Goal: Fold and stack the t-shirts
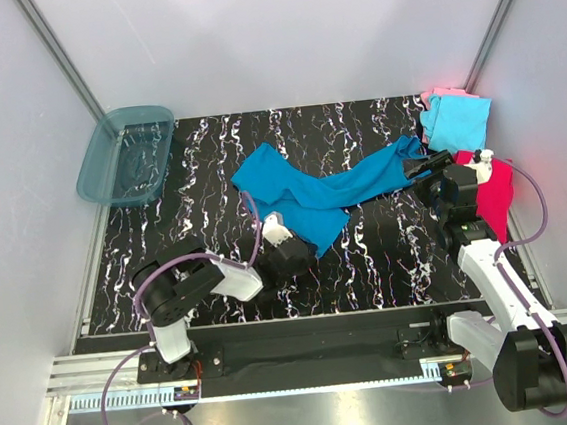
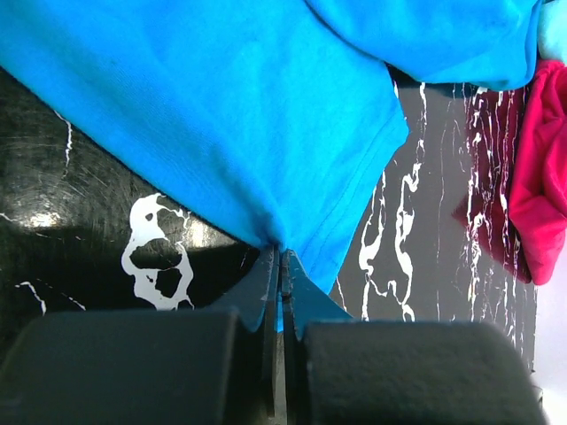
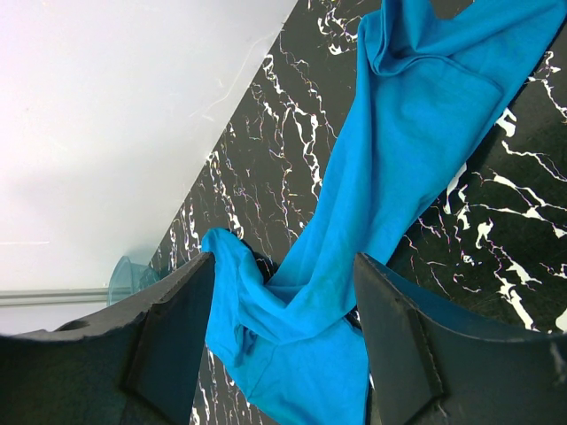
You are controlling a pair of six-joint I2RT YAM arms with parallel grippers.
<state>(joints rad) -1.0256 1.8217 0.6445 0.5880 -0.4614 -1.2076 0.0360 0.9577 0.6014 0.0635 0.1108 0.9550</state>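
Note:
A large teal-blue t-shirt (image 1: 331,188) lies crumpled in a long band across the black marbled table (image 1: 388,253). My left gripper (image 1: 282,235) is shut on its near hem; the left wrist view shows the jaws (image 2: 281,258) pinching the blue cloth (image 2: 221,115). My right gripper (image 1: 426,167) stands open at the shirt's right end. In the right wrist view the shirt (image 3: 416,115) stretches away between the spread fingers (image 3: 173,341), with the right gripper (image 3: 283,266) not closed on it. A light cyan t-shirt (image 1: 459,120) lies on a pale pink one (image 1: 439,94) at the back right. A magenta-red t-shirt (image 1: 499,200) lies beside the right arm.
A translucent teal tub (image 1: 125,155) stands at the back left corner. White walls enclose the table on three sides. The magenta-red shirt (image 2: 545,195) lies at the table's right edge, close to the right arm's wrist.

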